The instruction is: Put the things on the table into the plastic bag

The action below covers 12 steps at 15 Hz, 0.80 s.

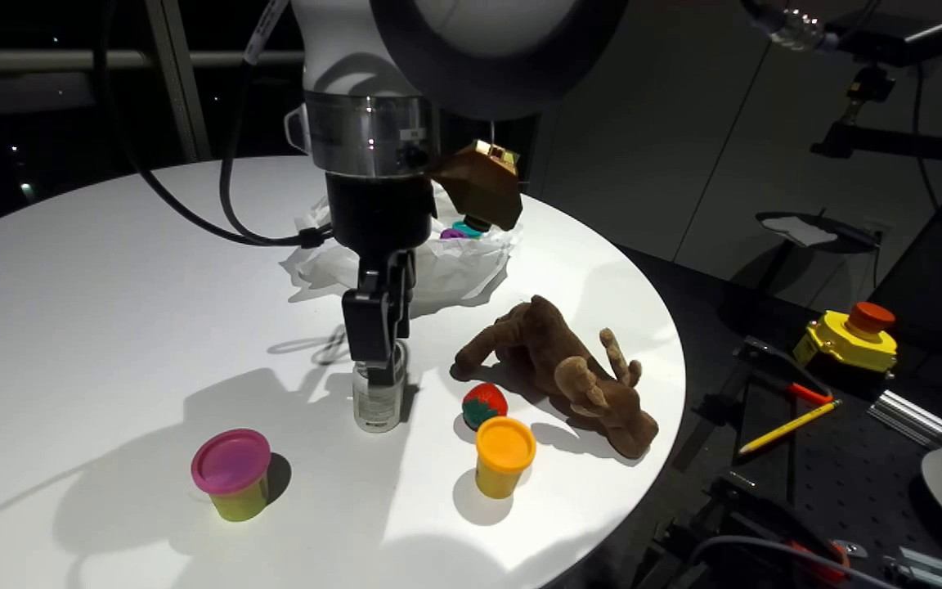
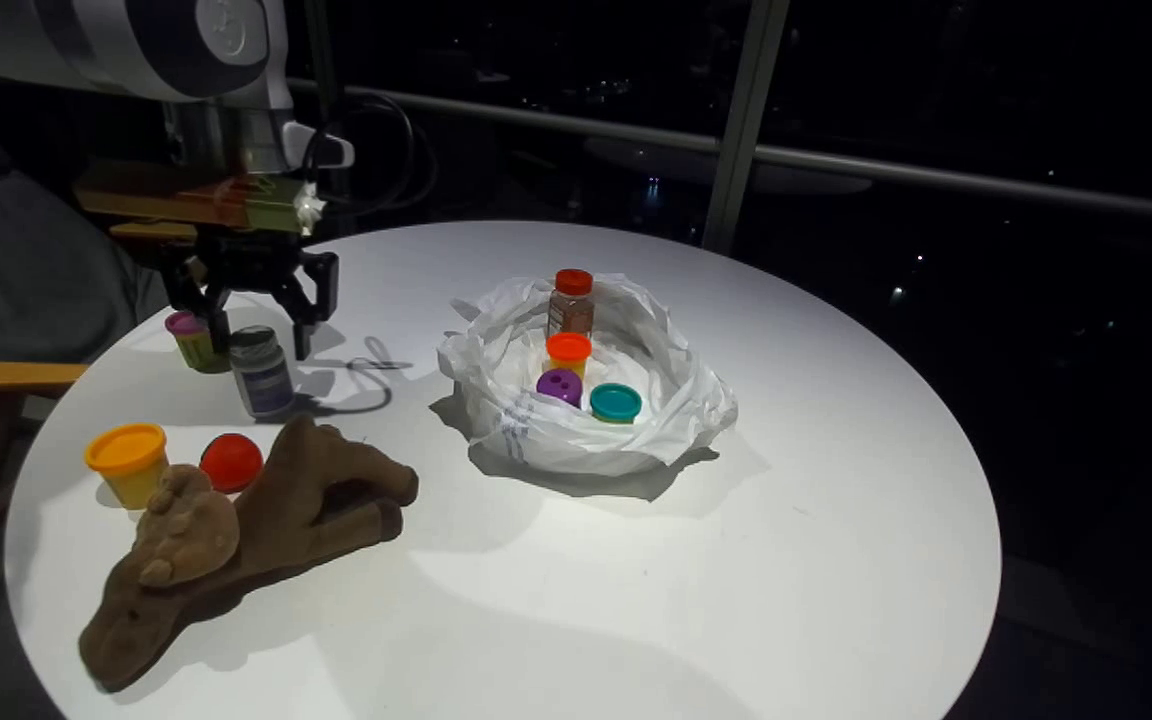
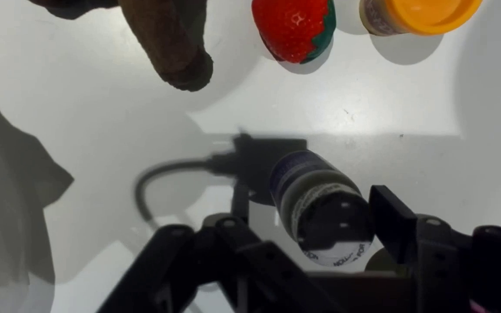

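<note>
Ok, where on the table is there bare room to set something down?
In an exterior view, the table is bare between the plastic bag and the right edge, and on the near side, bordered by bag and brown plush animal. It's crowded behind the animal: orange cup, red strawberry, and the open gripper straddling the grey jar.

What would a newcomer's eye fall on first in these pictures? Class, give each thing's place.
Probably the brown toy animal, sprawled with its head near the edge of the table. Next, perhaps, the crumpled white plastic bag in the middle of an exterior view, with a red-capped jar standing inside. The black gripper may also draw the eye, open, with a small bottle between its jaws.
</note>
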{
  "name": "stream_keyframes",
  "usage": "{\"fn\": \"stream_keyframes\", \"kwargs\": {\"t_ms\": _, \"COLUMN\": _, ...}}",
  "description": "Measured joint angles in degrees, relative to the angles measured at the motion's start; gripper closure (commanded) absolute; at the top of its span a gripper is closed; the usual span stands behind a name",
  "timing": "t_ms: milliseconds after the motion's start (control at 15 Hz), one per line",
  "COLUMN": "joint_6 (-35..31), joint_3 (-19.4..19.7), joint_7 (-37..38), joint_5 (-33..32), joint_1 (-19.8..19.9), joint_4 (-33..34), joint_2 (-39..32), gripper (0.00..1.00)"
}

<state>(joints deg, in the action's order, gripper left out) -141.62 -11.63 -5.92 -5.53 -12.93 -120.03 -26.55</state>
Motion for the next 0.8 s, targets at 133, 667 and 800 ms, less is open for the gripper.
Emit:
{"fn": "stream_keyframes", "kwargs": {"t_ms": 133, "joint_6": -0.69, "joint_3": -0.16, "joint_7": -0.40, "joint_5": 0.31, "joint_1": 0.34, "joint_4": -0.29, "joint_2": 0.08, "gripper": 0.73}}
{"fn": "stream_keyframes", "kwargs": {"t_ms": 667, "joint_6": 0.00, "joint_3": 0.83, "joint_7": 1.72, "joint_5": 0.21, "joint_1": 0.72, "joint_4": -0.44, "joint_2": 4.65, "gripper": 0.80}}
{"fn": "stream_keyframes", "kwargs": {"t_ms": 800, "joint_6": 0.87, "joint_3": 2.51, "joint_7": 4.85, "joint_5": -1.00, "joint_1": 0.64, "joint_4": -0.11, "joint_2": 7.91, "gripper": 0.80}}
